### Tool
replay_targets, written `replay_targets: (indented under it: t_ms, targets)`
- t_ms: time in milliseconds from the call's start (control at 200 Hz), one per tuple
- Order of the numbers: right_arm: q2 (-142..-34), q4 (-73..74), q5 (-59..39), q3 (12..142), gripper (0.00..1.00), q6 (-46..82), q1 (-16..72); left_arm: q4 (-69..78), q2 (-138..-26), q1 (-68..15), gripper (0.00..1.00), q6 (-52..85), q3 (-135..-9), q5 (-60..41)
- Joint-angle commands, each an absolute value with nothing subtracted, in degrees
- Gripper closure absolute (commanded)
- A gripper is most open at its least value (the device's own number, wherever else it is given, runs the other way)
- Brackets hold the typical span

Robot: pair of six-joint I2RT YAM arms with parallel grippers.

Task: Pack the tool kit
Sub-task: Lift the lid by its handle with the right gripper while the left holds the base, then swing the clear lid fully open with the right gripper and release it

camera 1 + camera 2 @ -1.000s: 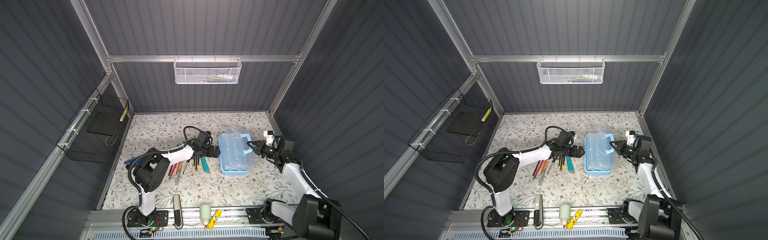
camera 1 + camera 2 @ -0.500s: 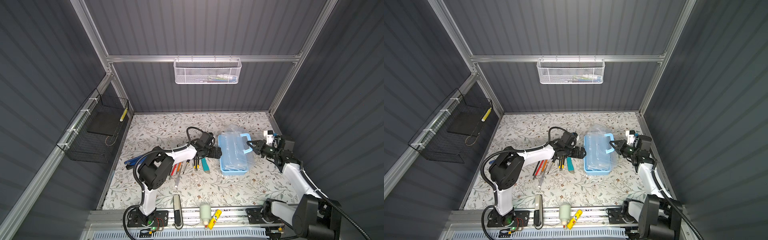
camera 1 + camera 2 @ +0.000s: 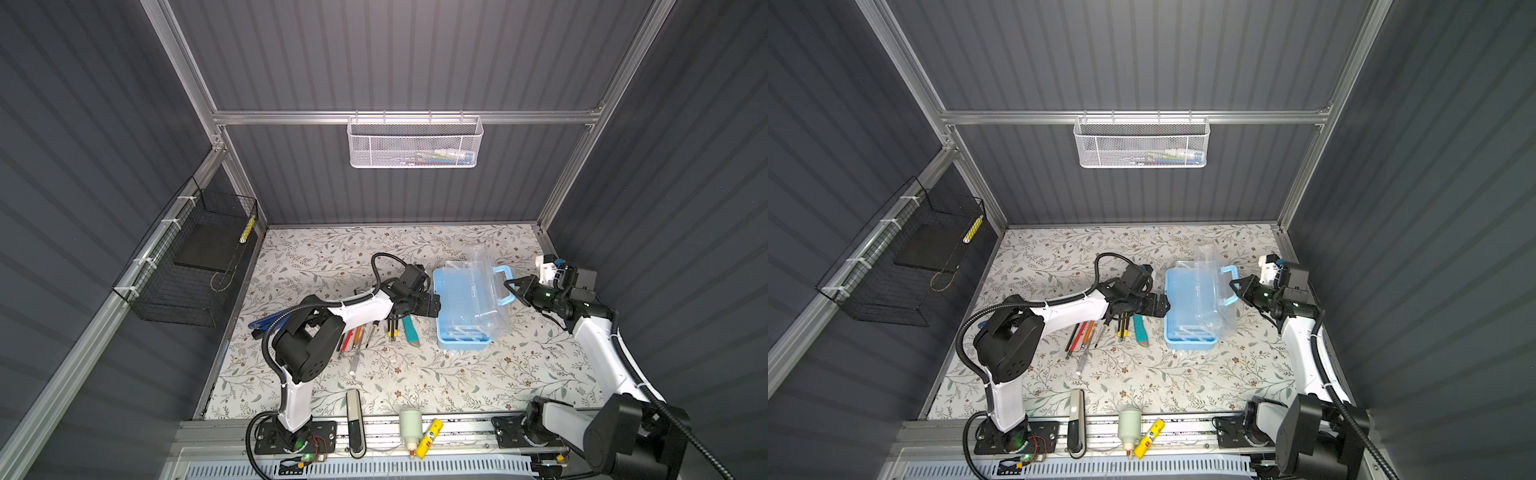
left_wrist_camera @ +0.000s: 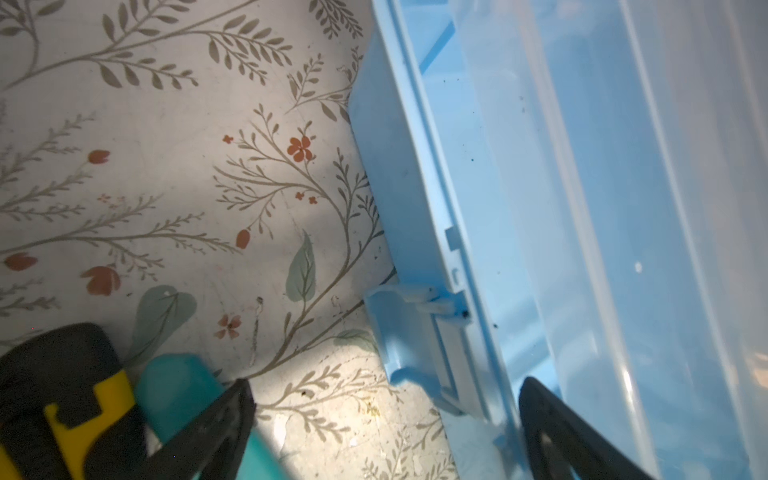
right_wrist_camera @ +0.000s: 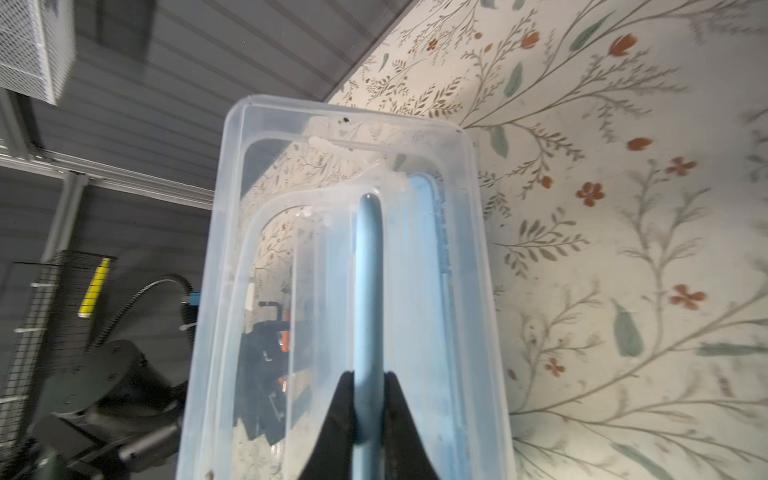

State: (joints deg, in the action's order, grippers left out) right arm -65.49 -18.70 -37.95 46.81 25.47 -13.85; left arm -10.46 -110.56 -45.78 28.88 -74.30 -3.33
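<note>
The tool kit (image 3: pixel 457 307) sits right of centre on the tabletop (image 3: pixel 415 374). Its clear lid (image 3: pixel 484 291) is held up by the right pincer (image 3: pixel 512 289), which is clamped on the blue handle (image 5: pixel 368 291). If that grip slips, the lid would likely drop shut. The left pincer (image 3: pixel 432 305), spread wide and holding nothing, seems to straddle the box's left wall, so a careless nudge could shove the box and wrench the lid. Loose tools (image 3: pixel 374 332) lie just left of it. The tabletop is covered in a floral sheet and enclosed by dark ribbed walls. A white mesh basket (image 3: pixel 415 143) hangs on the far wall and a black wire basket (image 3: pixel 191 266) on the left wall.
</note>
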Motion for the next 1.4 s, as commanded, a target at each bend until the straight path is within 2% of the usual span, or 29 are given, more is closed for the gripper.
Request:
replay_targets:
  t_ms: [0,335,470,550,631,946,1066,1231,1396]
  targets:
    - [-64.42,-23.27,-27.47,48.37,0.99,19.38,-15.38,-16.40,-109.69,-45.72,0.01,27.08,-73.73,-1.49]
    - [-67.36,-16.35,-27.02,42.16,0.94,19.07,-22.56,-17.07,-109.25,-45.79,0.01,26.43,-74.17,-1.67]
    - [-70.24,-14.77,-26.07,41.97,0.84,18.33,-25.00,-16.24,-109.07,-45.79,0.01,26.38,-73.98,-2.10]
    - [-71.65,-14.17,-25.21,42.12,0.74,18.43,-26.98,-15.60,-109.13,-45.79,0.01,26.72,-73.98,-2.78]
    - [-72.24,-13.58,-24.17,42.32,0.71,19.04,-27.92,-14.74,-109.00,-45.79,0.01,27.06,-74.09,-3.77]
    - [-74.10,-12.77,-22.76,43.09,0.65,20.17,-29.09,-13.16,-108.76,-45.85,0.01,27.68,-73.63,-6.29]
    - [-73.79,-16.01,-19.90,44.66,0.67,18.42,-30.53,-9.65,-107.21,-45.96,0.03,28.88,-71.65,-8.75]
    - [-72.05,-15.20,-21.11,44.04,0.69,19.46,-33.23,-2.39,-103.46,-46.05,0.04,30.58,-67.21,-9.65]
    - [-71.51,-15.70,-22.87,45.68,0.71,19.81,-33.40,-0.21,-103.88,-46.14,0.17,31.38,-66.63,-12.99]
